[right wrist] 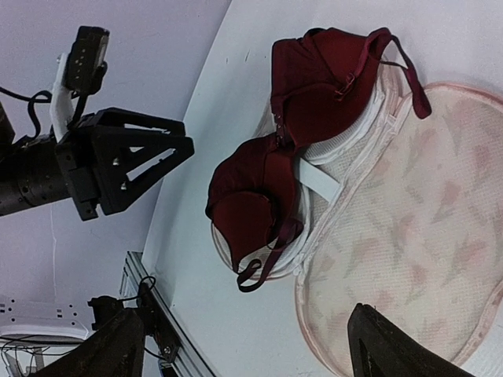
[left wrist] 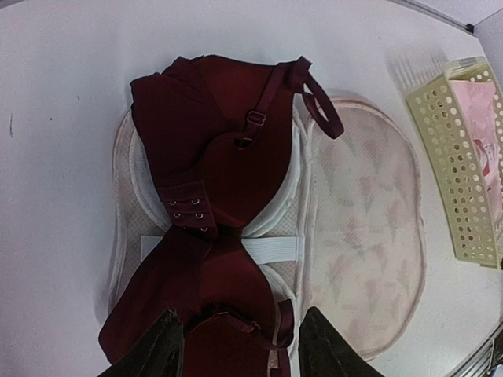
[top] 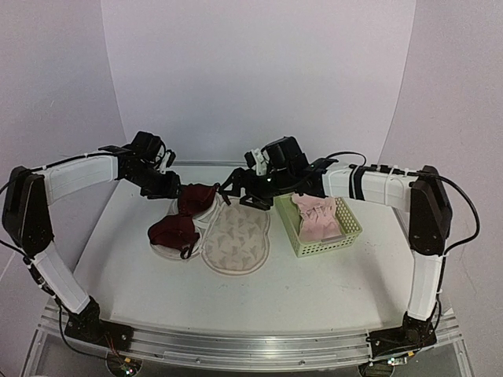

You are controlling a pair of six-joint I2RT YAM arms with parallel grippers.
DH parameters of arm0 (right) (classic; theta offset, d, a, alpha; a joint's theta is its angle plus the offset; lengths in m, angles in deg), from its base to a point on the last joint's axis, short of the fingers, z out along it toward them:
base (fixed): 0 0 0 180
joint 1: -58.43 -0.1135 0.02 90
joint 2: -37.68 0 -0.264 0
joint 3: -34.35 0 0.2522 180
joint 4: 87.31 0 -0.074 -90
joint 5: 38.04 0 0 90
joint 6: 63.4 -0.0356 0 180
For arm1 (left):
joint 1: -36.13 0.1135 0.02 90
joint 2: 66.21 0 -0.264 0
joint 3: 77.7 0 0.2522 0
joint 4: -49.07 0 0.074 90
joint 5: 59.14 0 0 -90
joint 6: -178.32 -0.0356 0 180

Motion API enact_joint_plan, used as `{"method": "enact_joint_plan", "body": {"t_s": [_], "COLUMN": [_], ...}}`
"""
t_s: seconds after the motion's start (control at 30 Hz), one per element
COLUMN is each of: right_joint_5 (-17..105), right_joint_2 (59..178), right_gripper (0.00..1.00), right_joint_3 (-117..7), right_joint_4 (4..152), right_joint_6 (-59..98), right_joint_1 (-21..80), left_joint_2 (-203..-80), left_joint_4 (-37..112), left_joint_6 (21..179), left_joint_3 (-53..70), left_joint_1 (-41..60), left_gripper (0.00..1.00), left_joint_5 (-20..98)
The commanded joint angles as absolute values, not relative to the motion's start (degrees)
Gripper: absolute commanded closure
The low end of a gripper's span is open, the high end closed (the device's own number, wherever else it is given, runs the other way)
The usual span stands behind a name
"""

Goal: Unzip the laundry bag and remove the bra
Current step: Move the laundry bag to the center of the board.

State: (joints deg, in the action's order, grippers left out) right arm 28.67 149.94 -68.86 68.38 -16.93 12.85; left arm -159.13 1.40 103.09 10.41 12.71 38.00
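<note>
**Top external**
- left pincer (top: pixel 174 187): reaches in over the far part of the table (top: pixel 236 306). Its tips are just beside the far cup of the bra (top: pixel 174 232). The gap between the fingers cannot be read from here.
- right pincer (top: pixel 234 188): faces the left pincer, with its tips over the far end of the laundry bag (top: pixel 236 239). Its gap cannot be read here either.
- bra: maroon, between the two pincers and a little nearer the arm bases. It lies on the opened half of the laundry bag.
- laundry bag: unzipped and spread flat, with the patterned half below the right pincer.
- basket (top: pixel 314 245): pale green, beside the right forearm, with pink cloth (top: pixel 318 218) inside.

**Left wrist**
- left pincer (left wrist: pixel 241 318): fingers stand apart with nothing clamped. One cup of the bra (left wrist: pixel 228 149) shows between them. Whether they touch the fabric cannot be told.
- bra: runs straight ahead of the fingers, with the hook band across its middle and a strap loop at the far end.
- laundry bag (left wrist: pixel 361 236): the pale mesh inner half lies under the bra. The patterned half lies ahead and off to one side.
- basket (left wrist: pixel 460 157): further out on that same side.

**Right wrist**
- right pincer (right wrist: pixel 245 314): fingers spread wide, holding nothing.
- bra (right wrist: pixel 314 94): ahead of the fingers, on the open mesh half.
- laundry bag (right wrist: pixel 424 228): patterned half ahead of one finger.
- left pincer (right wrist: pixel 185 149): ahead, seen side-on, apart from the bra.
</note>
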Motion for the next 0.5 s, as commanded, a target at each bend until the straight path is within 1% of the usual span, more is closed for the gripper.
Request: {"method": "enact_joint_plan", "body": {"t_s": [0.0,0.27,0.33,0.47], "right_joint_5": [25.99,25.51,25.51,25.63], "right_joint_2": [151.19,150.39,150.06,149.29], "right_gripper": [0.11,0.15,0.16,0.17], "right_joint_3": [-72.74,-71.50,-71.23,-70.42], "right_joint_4": [71.81,71.81,71.81,71.81], "right_joint_6": [-18.36,-17.97,-17.81,-17.34], "right_joint_1": [11.96,11.65,11.67,11.63], "left_joint_2": [-161.92,-171.01,-172.89,-174.79], "left_joint_4": [4.85,6.23,6.39,6.82], "left_joint_6": [101.48,101.16,101.20,102.16], "left_joint_3": [12.52,15.26,15.71,15.48], "left_joint_1": [14.89,17.47,17.94,19.66], "left_gripper": [0.49,0.52,0.56,0.66], "left_joint_5": [40.70,44.46,44.55,44.38]}}
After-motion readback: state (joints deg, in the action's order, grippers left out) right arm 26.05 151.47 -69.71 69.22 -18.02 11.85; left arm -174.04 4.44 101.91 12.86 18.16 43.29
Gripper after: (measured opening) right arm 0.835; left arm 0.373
